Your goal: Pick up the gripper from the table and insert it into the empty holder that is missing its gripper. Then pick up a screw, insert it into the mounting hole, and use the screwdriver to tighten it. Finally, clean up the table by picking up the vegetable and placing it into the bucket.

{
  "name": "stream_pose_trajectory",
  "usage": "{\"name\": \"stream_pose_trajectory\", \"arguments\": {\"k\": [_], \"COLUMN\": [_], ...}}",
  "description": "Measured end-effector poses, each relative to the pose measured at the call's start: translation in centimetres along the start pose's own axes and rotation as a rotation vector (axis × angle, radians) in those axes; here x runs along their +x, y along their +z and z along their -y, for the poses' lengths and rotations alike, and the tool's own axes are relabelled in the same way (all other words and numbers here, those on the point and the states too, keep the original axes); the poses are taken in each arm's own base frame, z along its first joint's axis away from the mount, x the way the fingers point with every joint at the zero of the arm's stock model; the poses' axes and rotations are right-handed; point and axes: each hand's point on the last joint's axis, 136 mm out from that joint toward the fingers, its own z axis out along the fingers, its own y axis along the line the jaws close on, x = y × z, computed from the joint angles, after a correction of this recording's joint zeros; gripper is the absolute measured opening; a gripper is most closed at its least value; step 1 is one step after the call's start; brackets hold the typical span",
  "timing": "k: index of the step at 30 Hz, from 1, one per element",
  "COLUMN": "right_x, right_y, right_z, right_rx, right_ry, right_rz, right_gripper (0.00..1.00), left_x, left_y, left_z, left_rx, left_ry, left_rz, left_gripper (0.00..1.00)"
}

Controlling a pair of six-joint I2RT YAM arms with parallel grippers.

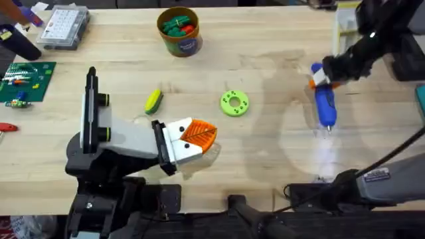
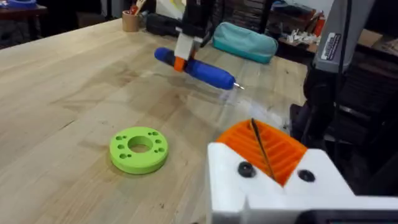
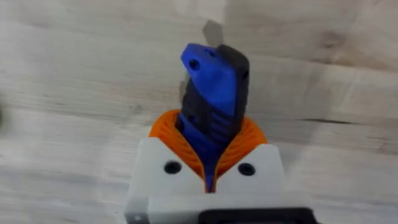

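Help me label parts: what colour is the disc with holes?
Bright green disc, clearest in the left wrist view.

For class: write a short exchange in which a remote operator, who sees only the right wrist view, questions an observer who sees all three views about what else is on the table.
Operator: I see the screwdriver clamped in the right hand over bare wood. Where is the vegetable?
Observer: The vegetable lies on the table, to the left of the green disc in the overhead view.
Operator: And the bucket?
Observer: The bucket stands upright at the far side of the table, beyond the vegetable, with green and red pieces inside.
Operator: What is the left hand doing?
Observer: The left hand is shut with nothing in it, near the green disc.
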Motion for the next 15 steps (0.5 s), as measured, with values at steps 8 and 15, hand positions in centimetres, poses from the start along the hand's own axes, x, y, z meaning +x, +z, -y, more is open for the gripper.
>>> {"name": "stream_pose_trajectory", "arguments": {"k": [8, 15], "right_x": [-6.1, -10.1], "right_y": [-11.6, -21.1], "right_z": [-1.1, -4.6], "right_rx": [-0.010, -0.005], "right_ry": [-0.042, -0.155], "right_rz": [0.358, 0.627], "right_gripper": [0.023, 0.023], "left_x": [0.0, 0.0], "left_y": [0.0, 0.0], "left_z": [0.0, 0.0], "left_rx": [0.000, 0.000], "left_ry": [0.000, 0.000], "left_rz": [0.000, 0.000], "left_gripper": [0.004, 0.004]}}
